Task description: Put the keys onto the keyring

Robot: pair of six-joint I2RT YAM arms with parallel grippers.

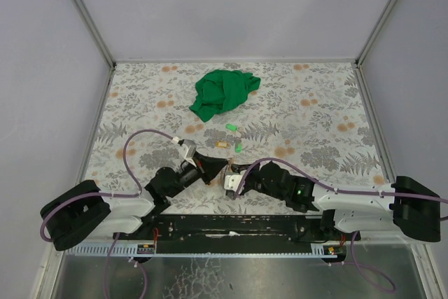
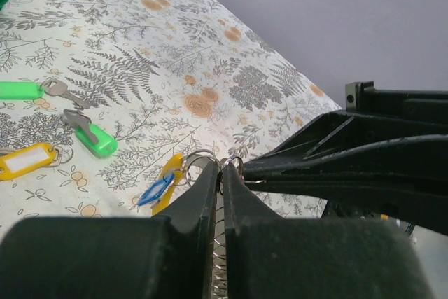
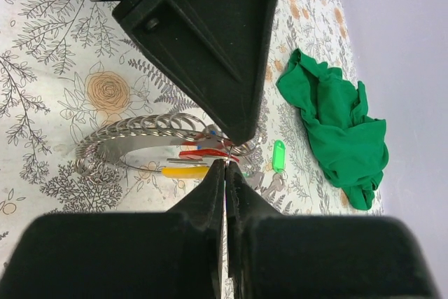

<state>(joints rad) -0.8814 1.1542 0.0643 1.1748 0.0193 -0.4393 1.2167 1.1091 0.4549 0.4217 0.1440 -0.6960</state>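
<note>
Left gripper [image 2: 222,170] and right gripper [image 3: 225,166] jaws are pressed together at the keyring [image 3: 133,141], tips hiding any grip.

We see soft, even, fairly bright light over the table [image 1: 315,89], shadows only faint; in both wrist views the near fingers [image 2: 294,250] look dark and blurred.

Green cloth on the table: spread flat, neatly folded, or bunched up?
Bunched up. The green fabric cloth lies in a crumpled heap with irregular ridges and creases, in both the top and right wrist views.
</note>
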